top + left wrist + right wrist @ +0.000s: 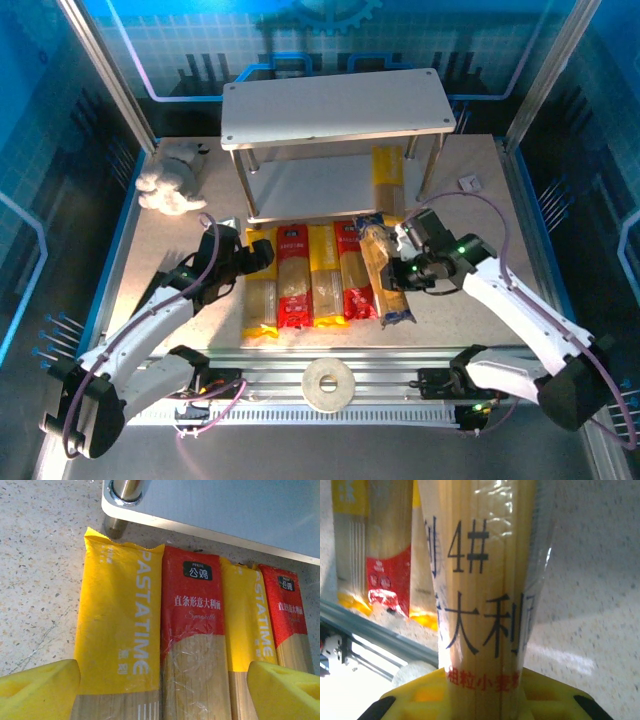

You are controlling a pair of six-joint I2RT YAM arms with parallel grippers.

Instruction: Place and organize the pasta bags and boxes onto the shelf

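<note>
Right gripper (pixel 401 268) clamps clear pack (pixel 480 580), pale spaghetti.

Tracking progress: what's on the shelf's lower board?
One yellow pack lies on the lower board, right end. The top board doesn't hide its back part.

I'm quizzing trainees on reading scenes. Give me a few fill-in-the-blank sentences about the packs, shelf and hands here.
1. The right hand is shut on the ___ pack.
2. The left hand hovers over the row with jaws ___.
3. One yellow pack lies on the shelf's ___ tier.
4. That row of red and yellow packs counts ___.

Missing words: clear; open; lower; four.
</note>
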